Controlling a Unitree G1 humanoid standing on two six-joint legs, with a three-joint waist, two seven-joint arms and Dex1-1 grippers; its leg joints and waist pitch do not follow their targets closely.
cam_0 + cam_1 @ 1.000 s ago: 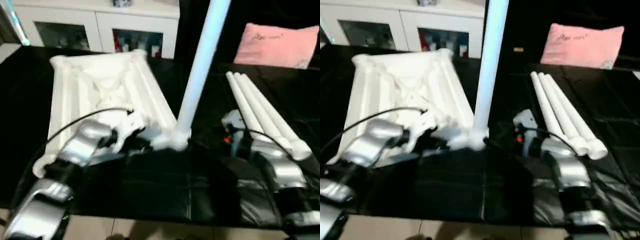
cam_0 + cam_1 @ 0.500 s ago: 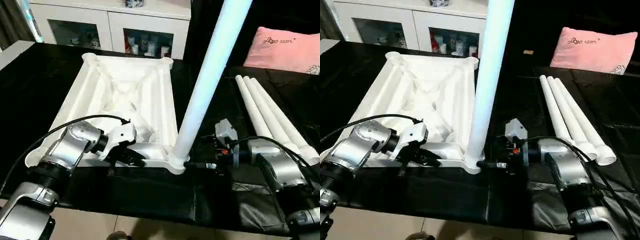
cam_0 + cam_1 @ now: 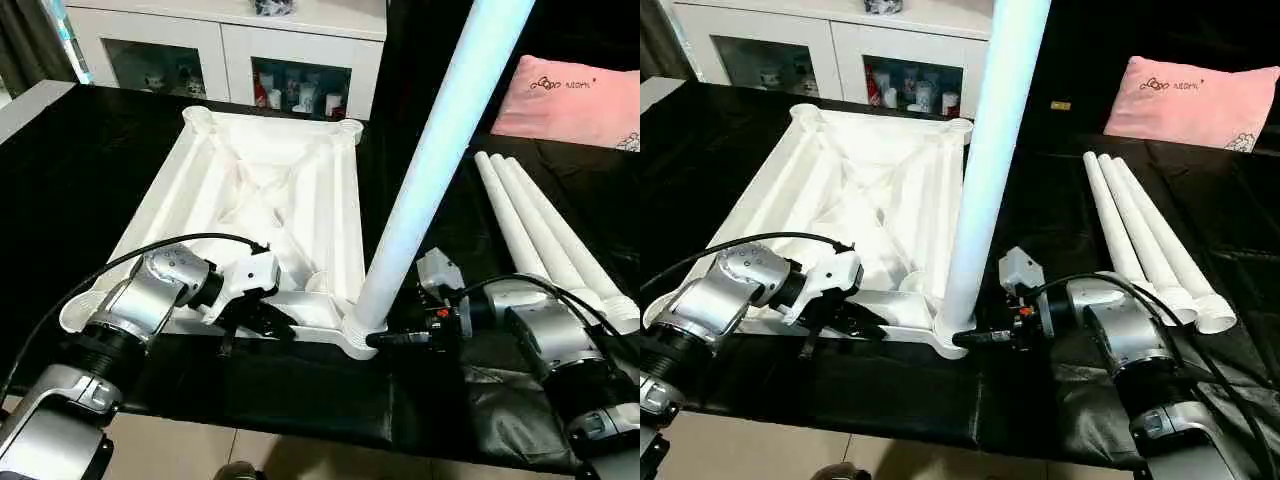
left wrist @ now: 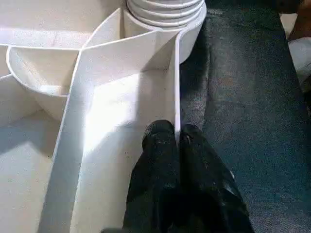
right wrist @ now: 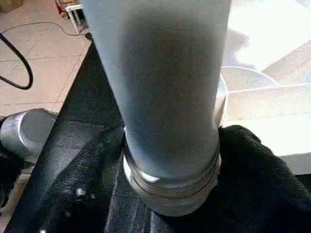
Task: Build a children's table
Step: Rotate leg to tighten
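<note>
The white tabletop (image 3: 270, 190) lies upside down on the black table, ribbed underside up. One white leg (image 3: 430, 170) stands upright in its near right corner socket (image 3: 360, 335). My right gripper (image 3: 385, 340) is shut around this leg's base, with a black finger (image 5: 252, 160) on either side of the tube. My left gripper (image 3: 275, 322) is shut on the tabletop's near rim; in the left wrist view both fingers (image 4: 160, 141) pinch the thin wall (image 4: 176, 82). Three loose legs (image 3: 540, 230) lie side by side to the right.
A pink pillow (image 3: 565, 95) rests at the back right. A white cabinet with glass doors (image 3: 230, 60) stands behind the table. The black table's front edge (image 3: 300, 420) runs just below my forearms, with tiled floor beyond it.
The camera has steadied and shifted, so the whole picture moved. Both grippers keep their holds and the leg stays upright in the socket.
</note>
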